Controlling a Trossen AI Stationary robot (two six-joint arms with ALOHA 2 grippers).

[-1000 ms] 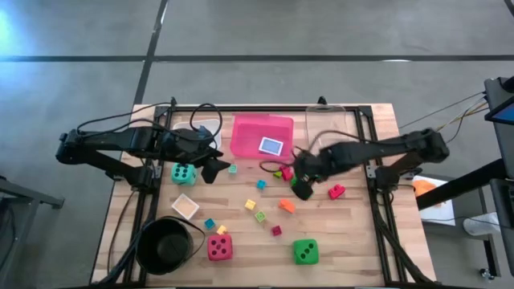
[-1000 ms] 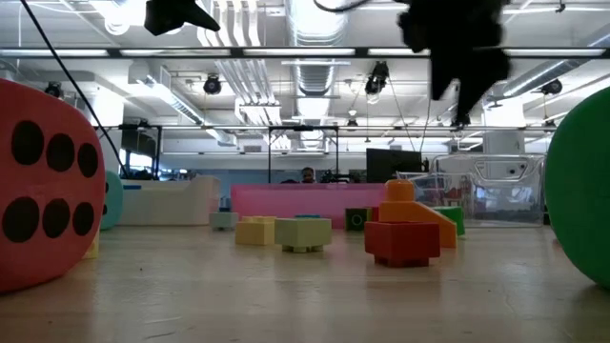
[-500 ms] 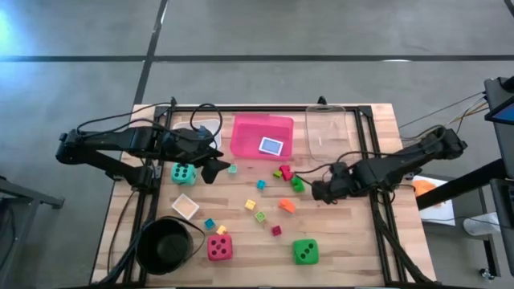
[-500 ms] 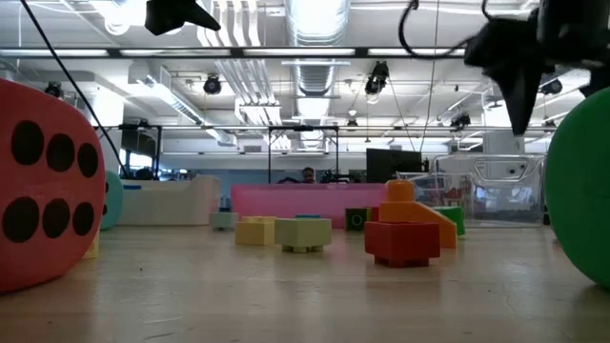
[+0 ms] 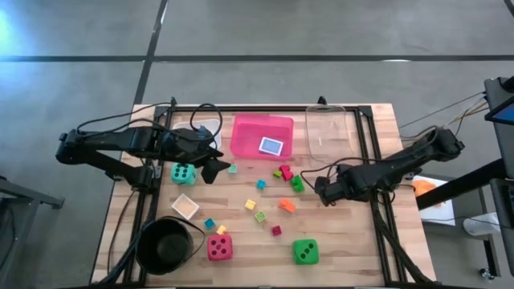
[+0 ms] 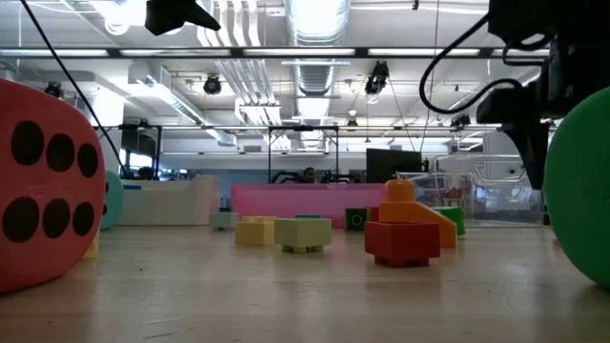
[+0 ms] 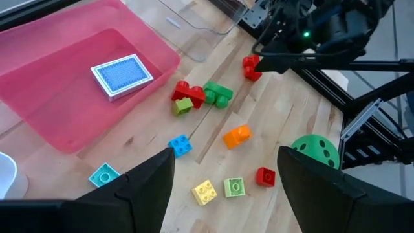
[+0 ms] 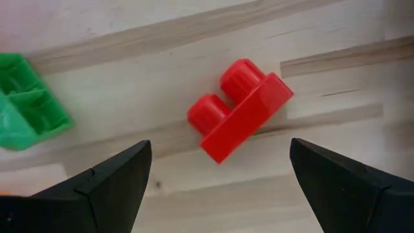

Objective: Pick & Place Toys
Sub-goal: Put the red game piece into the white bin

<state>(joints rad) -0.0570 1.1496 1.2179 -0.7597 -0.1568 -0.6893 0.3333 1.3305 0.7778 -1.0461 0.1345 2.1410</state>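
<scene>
- The right pincer hangs spread wide and empty over a small red plastic two-stud block lying on the pale wooden tabletop; a green plastic block, cut off at the picture's edge, lies at about nine o'clock from the red one.
- From above, the right pincer covers that red block, so it cannot be made out there; a second ago it lay in plain sight, and the arm has since swung off from the middle cluster toward three o'clock.
- The left pincer waits, fingers apart and holding nothing, just beside the teal dotted die, unchanged.
- At twelve o'clock stands the glossy pink plastic tray, a blue-backed card flat inside.
- Small studded blocks lie scattered mid-table: an orange one, a yellow one.
- The red dotted die and green dotted die sit toward six o'clock, both cut off in the low view.
</scene>
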